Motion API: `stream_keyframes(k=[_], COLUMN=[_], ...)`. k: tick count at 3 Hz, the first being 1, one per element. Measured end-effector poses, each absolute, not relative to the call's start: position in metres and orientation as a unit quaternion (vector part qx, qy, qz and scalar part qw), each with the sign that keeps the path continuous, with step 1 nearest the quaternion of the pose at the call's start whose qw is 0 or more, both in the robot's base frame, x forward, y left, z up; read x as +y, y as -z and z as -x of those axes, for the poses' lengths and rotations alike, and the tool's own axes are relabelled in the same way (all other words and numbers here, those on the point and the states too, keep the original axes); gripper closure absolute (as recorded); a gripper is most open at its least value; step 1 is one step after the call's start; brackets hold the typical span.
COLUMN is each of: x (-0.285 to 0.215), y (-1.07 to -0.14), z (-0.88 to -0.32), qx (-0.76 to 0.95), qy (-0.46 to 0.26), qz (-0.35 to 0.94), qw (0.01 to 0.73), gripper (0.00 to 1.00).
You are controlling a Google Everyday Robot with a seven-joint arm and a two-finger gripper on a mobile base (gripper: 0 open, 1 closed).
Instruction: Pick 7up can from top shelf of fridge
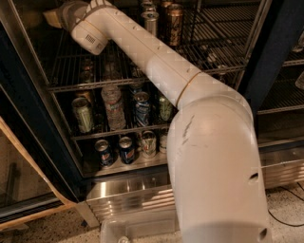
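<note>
The white arm (pixel 190 95) reaches up into the fridge (pixel 128 190), with the tool (pixel 59 14) high at the upper left. Whether it is spread or pressed together, I cannot tell. The 7up can (pixel 152 21) stands upright on the top shelf (pixel 213 47). It is pale silver with a shiny lid, just beside a brownish can (pixel 174 23), with its lower part hidden behind the arm.

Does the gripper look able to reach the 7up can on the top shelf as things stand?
Probably not yet: the gripper sits far left of the 7up can on the top shelf, with its own arm crossing before the can.
</note>
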State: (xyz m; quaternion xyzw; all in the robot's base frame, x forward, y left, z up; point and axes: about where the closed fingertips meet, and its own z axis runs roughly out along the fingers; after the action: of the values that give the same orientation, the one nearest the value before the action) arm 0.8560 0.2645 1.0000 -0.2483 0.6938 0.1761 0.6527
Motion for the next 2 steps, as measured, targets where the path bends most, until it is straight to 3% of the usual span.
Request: stream_keyframes(k=[2], x=[0.2655], y=[-1.0128], z=[-0.86], qx=[0.699], qy=[-0.142], qz=[0.234], qw=[0.661], gripper=[0.36])
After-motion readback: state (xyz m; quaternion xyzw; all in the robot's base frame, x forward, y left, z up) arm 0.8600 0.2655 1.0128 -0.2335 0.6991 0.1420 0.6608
